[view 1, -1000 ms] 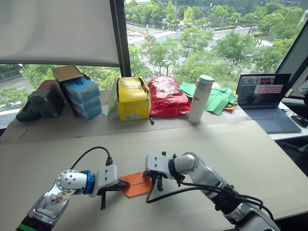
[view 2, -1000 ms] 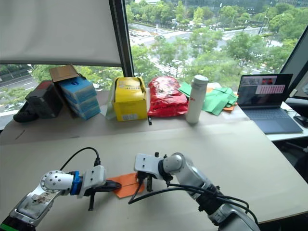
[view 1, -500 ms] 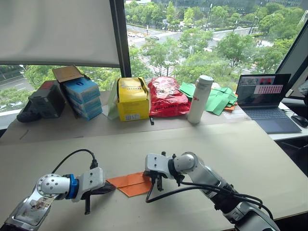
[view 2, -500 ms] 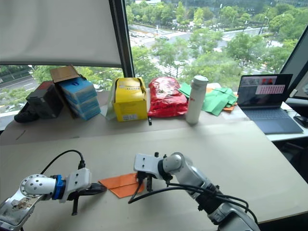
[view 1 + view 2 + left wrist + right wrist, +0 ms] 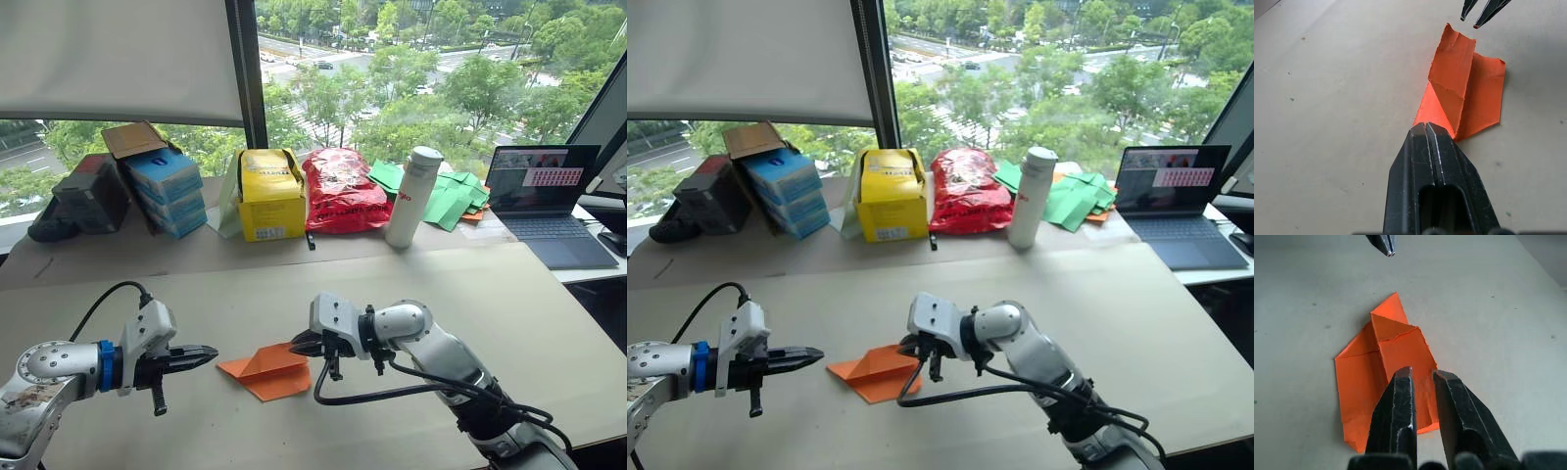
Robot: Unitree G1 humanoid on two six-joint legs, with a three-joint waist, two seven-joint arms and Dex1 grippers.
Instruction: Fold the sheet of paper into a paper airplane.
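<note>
The sheet of paper (image 5: 266, 370) is bright orange and lies flat on the tan table (image 5: 509, 294), folded into a pointed shape with a raised flap. Its point faces my left gripper (image 5: 209, 353), which is shut and empty, a short gap away from the paper's tip. In the left wrist view those black fingers (image 5: 1425, 147) are pressed together just short of the paper (image 5: 1462, 93). My right gripper (image 5: 1422, 374) hovers over the paper's other end, its fingers a narrow gap apart with nothing between them.
Along the back edge stand blue boxes (image 5: 167, 191), a yellow box (image 5: 271, 201), a red plastic bag (image 5: 341, 196), a white bottle (image 5: 412, 196), green paper pieces (image 5: 451, 201) and an open laptop (image 5: 544, 201).
My left gripper has drawn back to the left, off the paper, leaving its pointed end uncovered. The right gripper has risen over the paper. The camera has shifted.
</note>
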